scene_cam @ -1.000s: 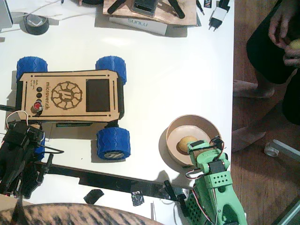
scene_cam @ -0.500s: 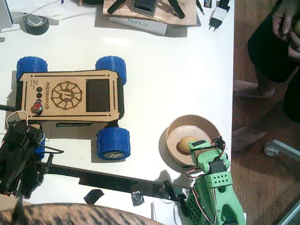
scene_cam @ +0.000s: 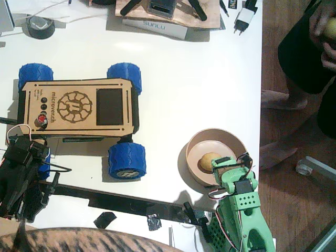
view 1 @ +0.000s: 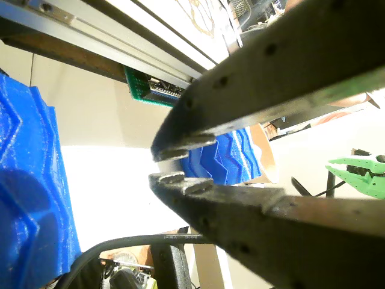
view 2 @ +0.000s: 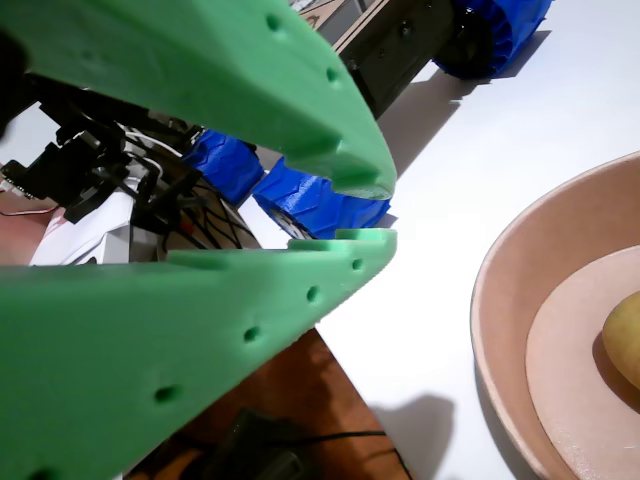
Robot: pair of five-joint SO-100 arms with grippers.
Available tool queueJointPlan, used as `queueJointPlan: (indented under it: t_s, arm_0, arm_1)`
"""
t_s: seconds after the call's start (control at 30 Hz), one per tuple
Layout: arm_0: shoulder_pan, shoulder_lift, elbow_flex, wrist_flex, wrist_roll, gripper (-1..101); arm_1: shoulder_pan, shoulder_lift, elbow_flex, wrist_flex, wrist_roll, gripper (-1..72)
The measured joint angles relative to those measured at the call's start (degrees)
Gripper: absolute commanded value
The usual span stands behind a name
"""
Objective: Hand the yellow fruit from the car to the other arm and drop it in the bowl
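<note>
The yellow fruit lies inside the tan bowl at the table's right front, free of any jaw; a wrist view shows its edge on the bowl's floor. My green right gripper hangs over the bowl's near rim just right of the fruit, its jaws shut on nothing. The plywood car with blue wheels stands at the left, its deck bare. My black left gripper rests by the car's near-left wheel, shut and holding nothing.
A person sits off the table's right edge, feet on the wood floor, a hand holding something yellowish. A tape roll, a white box and a plug lie along the far edge. A black rail runs along the near edge.
The green gripper has kept essentially the same place, beside the fruit in the bowl. The person's hand at top right has risen. The black arm has not moved.
</note>
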Motion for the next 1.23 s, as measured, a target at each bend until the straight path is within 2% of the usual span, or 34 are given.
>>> queueJointPlan:
  t_s: [1.23]
  arm_0:
    - [0.0, 0.0, 0.0, 0.0, 0.0, 0]
  arm_1:
    - [0.97, 0.09, 0.35, -1.05, 0.79, 0.0]
